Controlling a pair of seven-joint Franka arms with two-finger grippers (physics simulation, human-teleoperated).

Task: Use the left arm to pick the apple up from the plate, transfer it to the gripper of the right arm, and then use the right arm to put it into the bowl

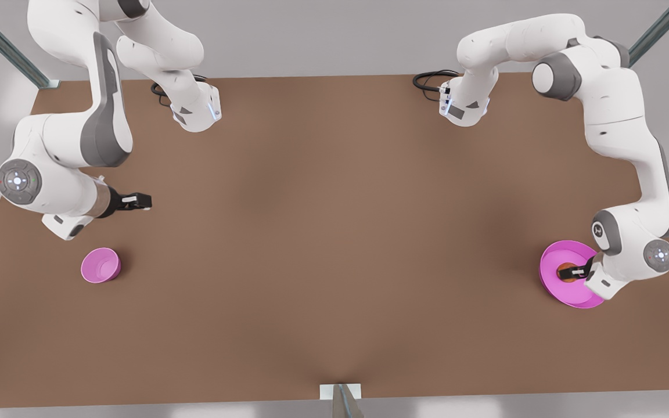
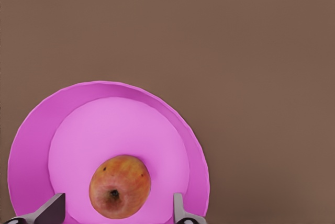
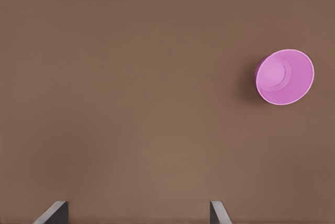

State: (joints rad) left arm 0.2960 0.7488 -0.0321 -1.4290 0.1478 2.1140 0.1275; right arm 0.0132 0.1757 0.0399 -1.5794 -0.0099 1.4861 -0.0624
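Left gripper (image 2: 116,211) hovered over plate (image 2: 31,145), fingers spread wide, straddling apple (image 2: 120,186); nothing grasped. Risk: round apple rolling off-centre at closure. Right gripper (image 1: 137,201) waited near bowl (image 1: 100,265), fingers apart, empty.

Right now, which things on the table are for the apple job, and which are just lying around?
For the job:
- apple, on the plate
- left gripper, open around the apple
- bowl, empty
- right gripper, open, waiting above the table near the bowl

Just lying around:
- black cables at the arm bases
- brown table
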